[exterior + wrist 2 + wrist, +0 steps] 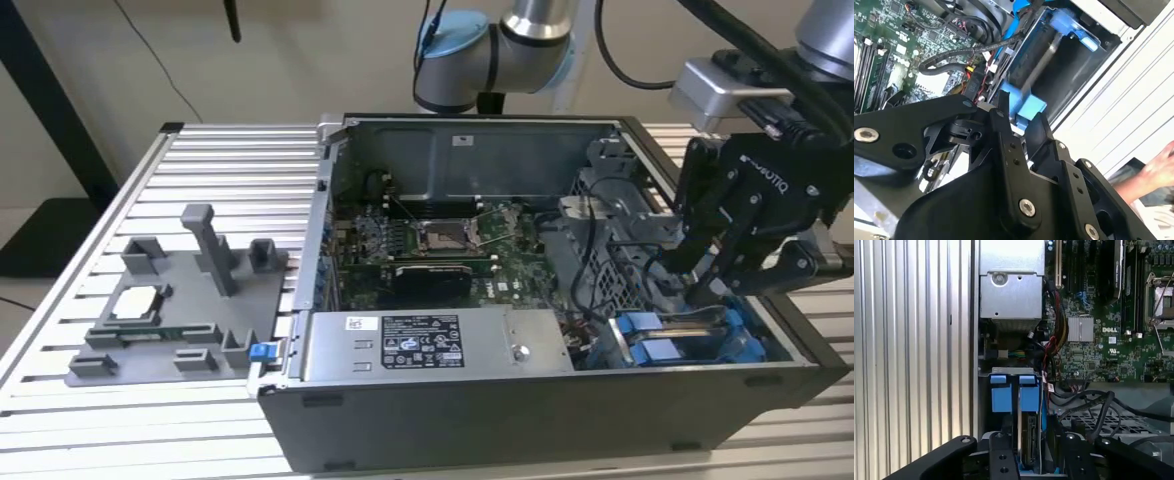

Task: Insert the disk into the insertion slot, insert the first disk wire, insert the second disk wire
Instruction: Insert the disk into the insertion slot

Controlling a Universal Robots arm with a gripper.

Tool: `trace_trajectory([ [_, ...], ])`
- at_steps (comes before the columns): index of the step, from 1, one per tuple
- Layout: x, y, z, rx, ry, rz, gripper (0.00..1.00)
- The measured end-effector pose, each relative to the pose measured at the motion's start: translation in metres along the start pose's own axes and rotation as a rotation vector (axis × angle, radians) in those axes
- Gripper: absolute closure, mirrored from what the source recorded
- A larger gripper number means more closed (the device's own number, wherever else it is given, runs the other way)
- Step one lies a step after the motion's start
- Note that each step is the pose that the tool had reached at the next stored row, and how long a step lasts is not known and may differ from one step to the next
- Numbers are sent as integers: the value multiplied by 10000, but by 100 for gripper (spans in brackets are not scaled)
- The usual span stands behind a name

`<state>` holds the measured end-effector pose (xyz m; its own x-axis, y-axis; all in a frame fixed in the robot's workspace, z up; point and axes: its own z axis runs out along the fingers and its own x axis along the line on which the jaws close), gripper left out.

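Observation:
The disk stands on edge in its blue carrier frame, low in the insertion slot at the front corner of the open computer case, on the exterior view's right. My gripper reaches down into that bay, with a black finger on each side of the disk, open. In the second wrist view the fingertips flank a blue carrier tab. In the exterior view the gripper hangs just over the blue frame. Loose black cables lie beside the bay.
A grey power-supply box with a label sits in the case beside the bay, and the motherboard lies behind it. A grey fixture with parts stands on the ribbed table at the exterior view's left. A person's hand is outside the case.

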<state>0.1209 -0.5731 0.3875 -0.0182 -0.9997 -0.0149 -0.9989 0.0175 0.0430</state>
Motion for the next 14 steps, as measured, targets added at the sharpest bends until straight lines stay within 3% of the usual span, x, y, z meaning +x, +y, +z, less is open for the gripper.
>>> trace_trajectory([
  [3, -7, 3, -71, 0, 0, 0, 0],
  [10, -213, 9, -71, 27, -1, -1, 0],
  [14, -268, 10, -65, 75, -14, -2, 0],
])
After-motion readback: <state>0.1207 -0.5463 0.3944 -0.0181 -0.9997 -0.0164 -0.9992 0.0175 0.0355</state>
